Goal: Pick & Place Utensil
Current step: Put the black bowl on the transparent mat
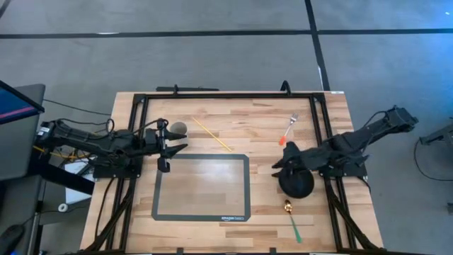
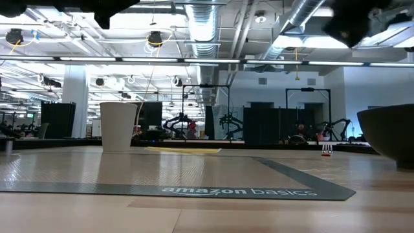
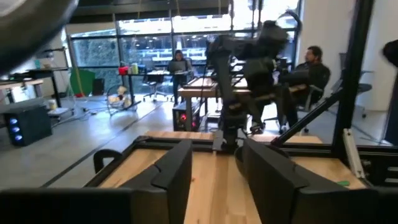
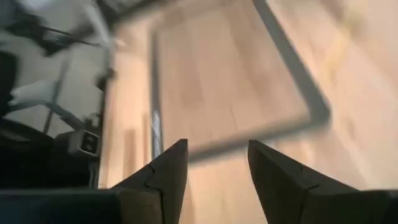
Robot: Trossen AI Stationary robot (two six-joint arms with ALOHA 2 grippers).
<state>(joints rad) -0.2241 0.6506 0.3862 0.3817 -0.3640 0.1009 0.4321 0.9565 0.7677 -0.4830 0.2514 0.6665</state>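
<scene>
An orange-handled fork lies on the wood near the table's far right, also seen in the low view as the fork. A spoon with a gold bowl and green handle lies near the right front edge. Yellow chopsticks lie far of the mat. My right gripper is open above the table, just beside the black bowl, with its open fingers over the wood right of the mat. My left gripper is open at the mat's far left corner, touching nothing.
A grey-bordered mat covers the table's middle. A pale cup stands by the left gripper, upright in the low view. A black frame rail runs round the table. People sit in the room beyond.
</scene>
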